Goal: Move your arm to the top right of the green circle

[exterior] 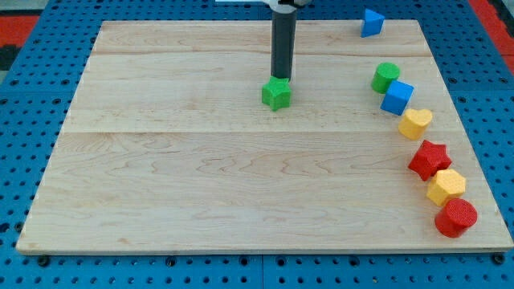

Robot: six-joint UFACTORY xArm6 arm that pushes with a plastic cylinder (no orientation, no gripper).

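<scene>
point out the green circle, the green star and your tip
green circle [385, 77], camera view, on its flat top face
green star [276, 94], camera view, on the middle of its top
my tip [280, 77], camera view, the rod's very end, touching the star's far edge

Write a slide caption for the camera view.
My tip touches the green star at its far side, left of the green circle on the board's right side.

A single view is given — taken from above and in front of the wooden board [241, 177], tilted downward. The whole board is framed at moderate range, its far edge at the frame's top. Blue pegboard [24, 96] is seen around it — no second view is offered.
</scene>
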